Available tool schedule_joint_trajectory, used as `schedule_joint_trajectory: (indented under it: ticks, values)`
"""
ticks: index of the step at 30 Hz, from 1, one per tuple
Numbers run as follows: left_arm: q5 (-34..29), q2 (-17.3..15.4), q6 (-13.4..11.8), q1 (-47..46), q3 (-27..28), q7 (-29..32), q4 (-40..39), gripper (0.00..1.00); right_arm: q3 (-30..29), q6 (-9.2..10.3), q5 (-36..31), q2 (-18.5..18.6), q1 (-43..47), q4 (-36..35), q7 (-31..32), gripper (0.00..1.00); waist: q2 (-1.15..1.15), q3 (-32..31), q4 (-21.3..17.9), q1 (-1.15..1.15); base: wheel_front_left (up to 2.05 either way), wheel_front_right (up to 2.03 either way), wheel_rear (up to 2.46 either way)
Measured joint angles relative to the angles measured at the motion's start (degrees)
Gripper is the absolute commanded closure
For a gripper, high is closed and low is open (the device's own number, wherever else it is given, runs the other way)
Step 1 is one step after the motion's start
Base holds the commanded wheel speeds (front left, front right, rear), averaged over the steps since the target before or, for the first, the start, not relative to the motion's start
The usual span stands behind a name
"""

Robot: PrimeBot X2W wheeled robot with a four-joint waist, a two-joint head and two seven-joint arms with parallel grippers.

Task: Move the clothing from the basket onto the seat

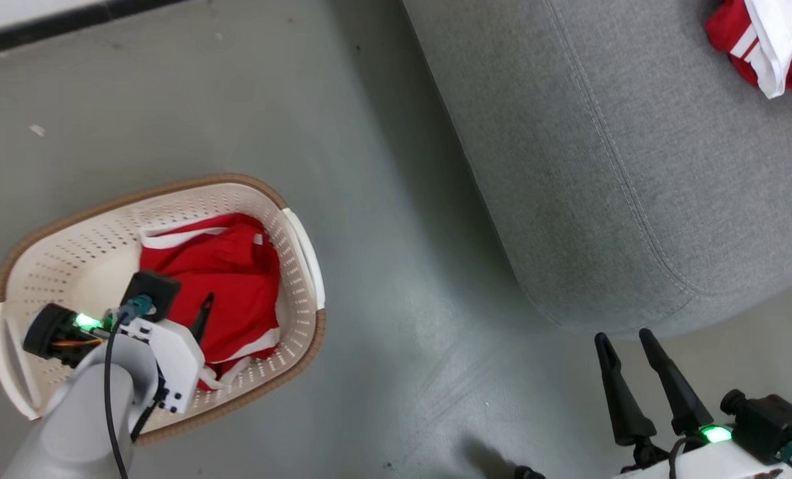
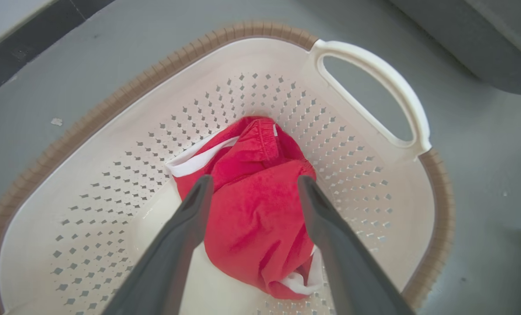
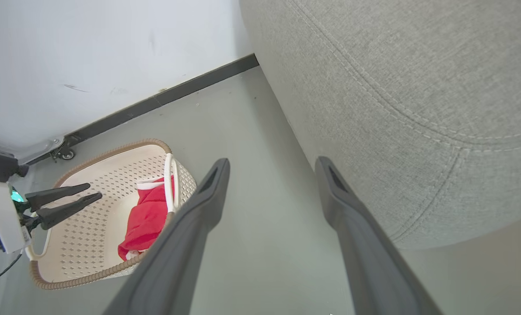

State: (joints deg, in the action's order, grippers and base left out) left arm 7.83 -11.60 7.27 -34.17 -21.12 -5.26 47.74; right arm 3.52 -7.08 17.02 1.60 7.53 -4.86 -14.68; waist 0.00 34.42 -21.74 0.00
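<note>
The basket (image 1: 236,193) stands on the floor at the left, with red clothing (image 1: 223,286) with white trim heaped in its right half. My left gripper (image 2: 256,179) hangs open just above that heap (image 2: 251,218), one finger on either side of it and nothing held. Seen from the right wrist, the same gripper (image 3: 94,190) is over the basket (image 3: 94,245), its fingers pointing at the garment (image 3: 146,218). Another red and white garment (image 1: 761,40) lies on the grey seat (image 1: 635,166) at the upper right. My right gripper (image 1: 623,337) is open and empty just off the seat's rounded corner (image 3: 417,109).
Bare grey floor (image 1: 396,266) separates the basket from the seat. A white wall with a dark baseboard (image 3: 164,96) runs behind the basket, and a small caster wheel (image 3: 65,154) sits at its foot. A white scrap (image 1: 36,130) lies on the floor.
</note>
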Motion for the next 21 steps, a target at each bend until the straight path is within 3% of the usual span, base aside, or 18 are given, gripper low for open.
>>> schedule_joint_trajectory:
  ticks: [10,21]
  values:
    - [-3.88,-3.42,0.00,-5.52,-2.55,3.46,3.48,0.00,2.46,0.00,2.26,0.00,-3.47,0.45,0.00,0.00,0.00,5.52,-2.98,0.00,0.00,0.00,0.00]
    - [-5.34,-3.30,0.01,-8.34,-6.83,8.31,7.46,0.00,3.89,0.00,5.63,0.01,-7.43,1.55,0.00,0.00,0.00,10.56,-5.88,0.00,0.00,0.00,0.00]
